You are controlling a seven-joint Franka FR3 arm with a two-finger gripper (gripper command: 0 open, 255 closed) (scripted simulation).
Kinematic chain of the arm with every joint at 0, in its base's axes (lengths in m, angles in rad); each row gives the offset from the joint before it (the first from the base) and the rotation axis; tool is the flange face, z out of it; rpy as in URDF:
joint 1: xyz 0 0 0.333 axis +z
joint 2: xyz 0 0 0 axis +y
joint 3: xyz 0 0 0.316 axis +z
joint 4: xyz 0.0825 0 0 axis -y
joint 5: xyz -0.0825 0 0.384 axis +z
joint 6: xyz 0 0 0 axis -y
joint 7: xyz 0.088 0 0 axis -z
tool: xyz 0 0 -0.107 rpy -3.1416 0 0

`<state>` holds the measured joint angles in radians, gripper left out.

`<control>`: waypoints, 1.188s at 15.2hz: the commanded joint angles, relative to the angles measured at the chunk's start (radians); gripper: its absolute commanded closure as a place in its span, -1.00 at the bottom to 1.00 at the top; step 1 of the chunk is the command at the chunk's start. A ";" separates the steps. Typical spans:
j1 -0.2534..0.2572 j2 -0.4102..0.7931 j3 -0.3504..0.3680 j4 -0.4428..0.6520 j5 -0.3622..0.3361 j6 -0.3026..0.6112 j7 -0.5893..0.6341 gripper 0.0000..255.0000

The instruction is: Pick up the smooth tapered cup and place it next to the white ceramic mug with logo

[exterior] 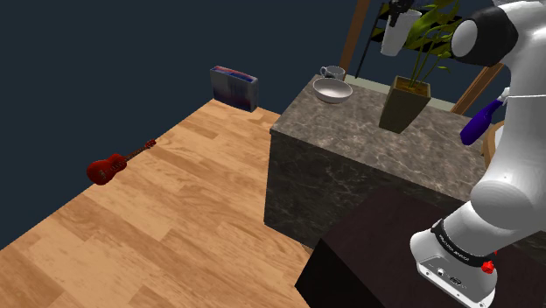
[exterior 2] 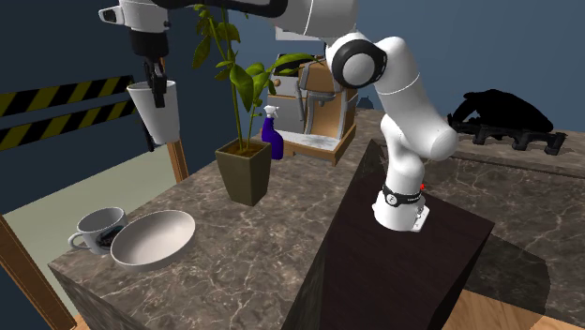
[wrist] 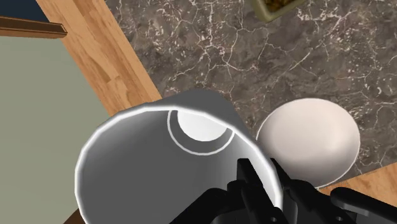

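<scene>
Since the claw (exterior 2: 157, 77) reaches down from above and pinches one wall of the cup (exterior 2: 159, 111) at the rim, one finger inside and one outside, you have the cup hanging upright, with its mouth up and its narrow base down. It hangs well above the stone counter (exterior 2: 281, 253), near the end where the mug (exterior 2: 94, 228) and the bowl (exterior 2: 153, 239) stand close together. That height looks chosen to clear the bowl and the leaves of the potted plant (exterior 2: 246, 169). In the wrist view the bowl lies just past the cup's rim, so I judge you are near the drop spot, though the free room beside the mug looks tight.

Here is what you cannot check. The mug's logo cannot be made out, and the bowl covers part of the mug's side. The cup blocks the counter beneath it in the wrist view. In the shoulder view the top edge cuts off most of the claw
</scene>
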<state>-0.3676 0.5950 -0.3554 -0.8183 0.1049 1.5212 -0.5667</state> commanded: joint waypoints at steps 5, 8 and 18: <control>0.016 -0.017 -0.001 -0.115 -0.005 0.097 -0.003 1.00; 0.030 -0.042 -0.002 -0.198 -0.012 0.155 -0.001 1.00; 0.058 -0.082 -0.004 -0.399 -0.024 0.315 0.006 1.00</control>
<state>-0.3123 0.5148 -0.3594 -1.2016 0.0816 1.8209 -0.5629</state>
